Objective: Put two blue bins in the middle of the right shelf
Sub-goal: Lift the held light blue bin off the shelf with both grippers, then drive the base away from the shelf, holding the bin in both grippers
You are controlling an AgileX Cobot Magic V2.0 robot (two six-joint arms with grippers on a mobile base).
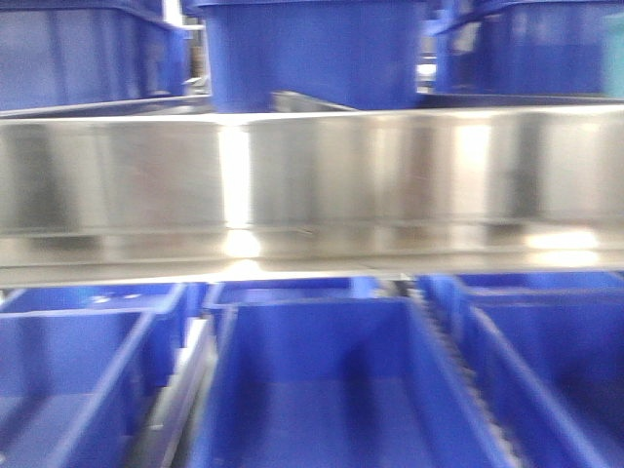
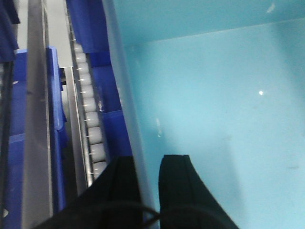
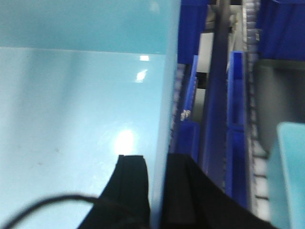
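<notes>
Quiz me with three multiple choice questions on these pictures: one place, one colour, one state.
1. The left gripper's fingers sit: A. one on each side of the pale blue bin's wall; B. both inside it; C. both outside it.
2. In the front view, the bins under the steel shelf beam are: A. red; B. dark blue; C. green.
3. The pale blue bin's visible inside is: A. bare; B. packed with boxes; C. full of water.
1 A: the wall runs between the two black fingers. 2 B: their walls are deep blue. 3 A: only smooth floor and wall show.
</notes>
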